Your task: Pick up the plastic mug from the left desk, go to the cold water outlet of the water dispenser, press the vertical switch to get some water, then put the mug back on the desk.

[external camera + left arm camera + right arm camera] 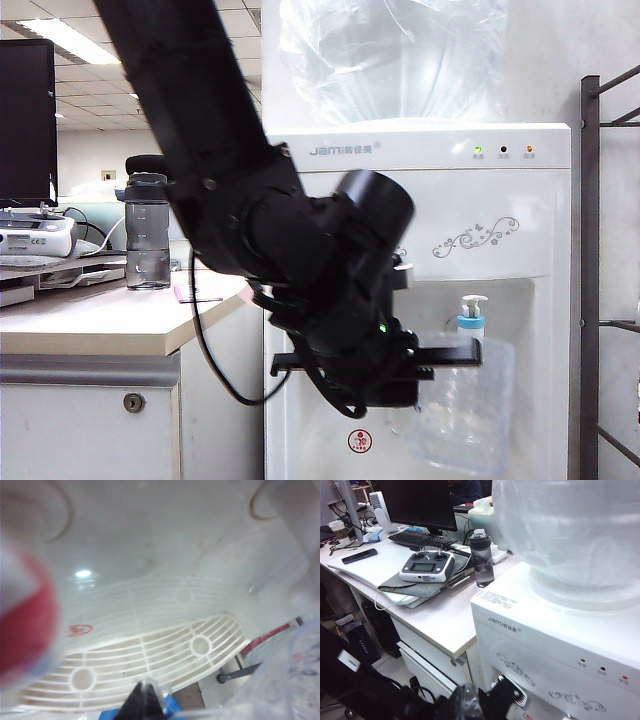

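Observation:
My left gripper (462, 353) (147, 696) reaches across into the recess of the water dispenser (500, 200) and is shut on the thin handle of the clear plastic mug (465, 420) (300, 680). The mug hangs upright with its rim just under the blue-collared cold water outlet (470, 322). The vertical switch (473, 301) stands above that collar, untouched. I cannot make out water in the mug or a stream. The left desk (90, 320) (445, 615) lies left of the dispenser. My right gripper (467, 702) hovers high beside the dispenser (545, 645), shut and holding nothing.
A black-lidded bottle (147, 230) (481, 560) stands on the desk near the dispenser. A grey remote controller (426, 566), a keyboard and a monitor sit further back. The white drip tray (150, 650) lies below the mug, a blurred red tap collar (25, 630) beside it. A metal rack (592, 280) stands right.

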Controlling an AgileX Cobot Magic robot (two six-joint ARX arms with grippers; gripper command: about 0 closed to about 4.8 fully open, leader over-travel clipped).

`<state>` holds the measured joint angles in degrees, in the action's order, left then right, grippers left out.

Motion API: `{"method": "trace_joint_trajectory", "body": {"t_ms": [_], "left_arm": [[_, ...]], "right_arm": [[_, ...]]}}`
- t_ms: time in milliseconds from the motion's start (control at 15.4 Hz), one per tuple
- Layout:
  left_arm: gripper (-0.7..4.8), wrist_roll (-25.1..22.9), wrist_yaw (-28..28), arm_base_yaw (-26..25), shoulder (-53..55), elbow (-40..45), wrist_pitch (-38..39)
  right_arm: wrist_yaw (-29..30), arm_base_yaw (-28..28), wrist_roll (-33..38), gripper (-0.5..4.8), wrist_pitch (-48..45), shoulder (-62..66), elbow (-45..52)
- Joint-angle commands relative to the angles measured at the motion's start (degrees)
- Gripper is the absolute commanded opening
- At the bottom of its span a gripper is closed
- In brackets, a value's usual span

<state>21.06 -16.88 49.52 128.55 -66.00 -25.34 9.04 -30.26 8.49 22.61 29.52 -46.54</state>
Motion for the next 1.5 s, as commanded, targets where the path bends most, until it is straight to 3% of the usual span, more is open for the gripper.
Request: {"method": "trace_joint_trajectory", "body": {"t_ms": [65, 650, 910, 975, 1495], "left_arm": [[-0.06, 0.4, 0.2, 0.0, 0.8, -2.2, -0.1], [-0.06, 2.6, -1.3, 0.2, 1.5, -3.4, 0.0], [-0.06, 4.8, -7.3, 2.4, 1.5, -3.1, -1.8], [-0.06, 8.2, -9.0, 3.7, 1.5, -3.1, -1.8], [-0.06, 8.9, -10.3, 4.2, 1.5, -3.1, -2.2]], "right_arm": [[0.0, 0.0, -0.1, -0.01, -1.0, -0.2, -0.2], [0.0, 0.0, -0.1, -0.01, -1.0, -0.2, -0.2], [0.0, 0.0, -0.1, -0.01, -1.0, -0.2, -0.2], [0.0, 0.0, -0.1, -0.01, -1.0, -0.2, -0.2], [0.0, 0.0, -0.2, -0.01, -1.0, -0.3, -0.2]]}}
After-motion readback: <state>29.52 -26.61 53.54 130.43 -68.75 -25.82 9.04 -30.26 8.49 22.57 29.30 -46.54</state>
